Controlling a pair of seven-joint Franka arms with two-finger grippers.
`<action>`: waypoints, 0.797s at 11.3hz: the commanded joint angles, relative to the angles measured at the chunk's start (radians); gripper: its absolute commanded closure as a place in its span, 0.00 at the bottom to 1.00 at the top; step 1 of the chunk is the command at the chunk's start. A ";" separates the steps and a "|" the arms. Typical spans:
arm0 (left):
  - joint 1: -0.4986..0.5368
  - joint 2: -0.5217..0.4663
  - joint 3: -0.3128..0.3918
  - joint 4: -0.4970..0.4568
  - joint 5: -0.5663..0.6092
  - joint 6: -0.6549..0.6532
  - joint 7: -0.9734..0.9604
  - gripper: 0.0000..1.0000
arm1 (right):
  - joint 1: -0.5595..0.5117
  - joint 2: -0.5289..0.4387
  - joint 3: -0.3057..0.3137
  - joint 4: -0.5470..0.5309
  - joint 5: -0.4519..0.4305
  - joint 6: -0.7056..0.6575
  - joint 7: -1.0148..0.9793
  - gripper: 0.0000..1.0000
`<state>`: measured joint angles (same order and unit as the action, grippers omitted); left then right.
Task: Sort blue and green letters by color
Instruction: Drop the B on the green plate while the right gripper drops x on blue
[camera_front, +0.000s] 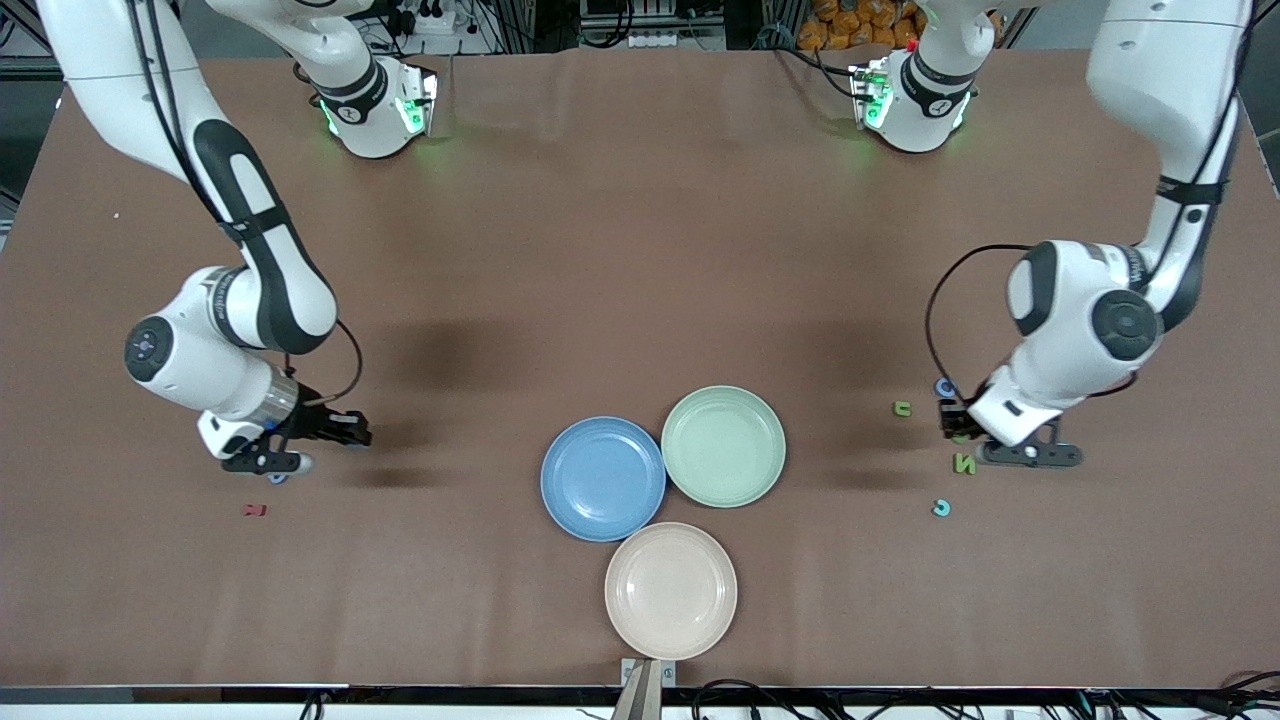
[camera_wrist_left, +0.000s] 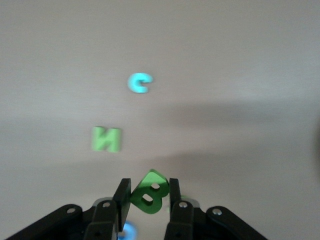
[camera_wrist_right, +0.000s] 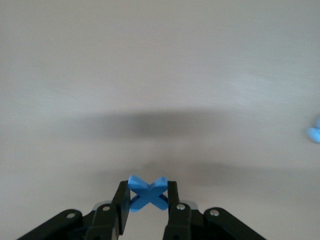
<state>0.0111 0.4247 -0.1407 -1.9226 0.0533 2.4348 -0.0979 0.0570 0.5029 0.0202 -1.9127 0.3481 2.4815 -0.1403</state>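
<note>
My left gripper (camera_wrist_left: 148, 194) is shut on a green B (camera_wrist_left: 152, 186), low over the table at the left arm's end (camera_front: 957, 432). Close by on the table lie a green N (camera_wrist_left: 106, 139) (camera_front: 964, 463), a blue C-like piece (camera_wrist_left: 139, 82) (camera_front: 941, 508), a green U (camera_front: 903, 408) and a blue ring-like piece (camera_front: 945, 386). My right gripper (camera_wrist_right: 147, 192) is shut on a blue X (camera_wrist_right: 148, 189), low over the table at the right arm's end (camera_front: 285, 465). Another blue piece (camera_wrist_right: 315, 133) shows at that wrist view's edge.
Three plates sit together mid-table: a blue plate (camera_front: 603, 478), a green plate (camera_front: 723, 446) beside it, and a beige plate (camera_front: 670, 590) nearest the front camera. A small dark red letter (camera_front: 255, 510) lies just nearer the camera than my right gripper.
</note>
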 joint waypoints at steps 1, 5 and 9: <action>-0.156 0.026 0.013 0.071 -0.003 -0.049 -0.288 0.97 | 0.078 0.120 0.033 0.167 0.091 -0.004 0.140 1.00; -0.330 0.129 0.012 0.198 -0.009 -0.062 -0.613 0.97 | 0.208 0.213 0.064 0.355 0.089 0.000 0.529 1.00; -0.428 0.259 0.012 0.328 -0.010 -0.062 -0.808 0.97 | 0.262 0.246 0.087 0.420 0.130 0.099 0.842 1.00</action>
<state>-0.3809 0.6011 -0.1405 -1.7032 0.0525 2.3959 -0.8266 0.3139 0.7082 0.0853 -1.5532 0.4209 2.5009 0.5412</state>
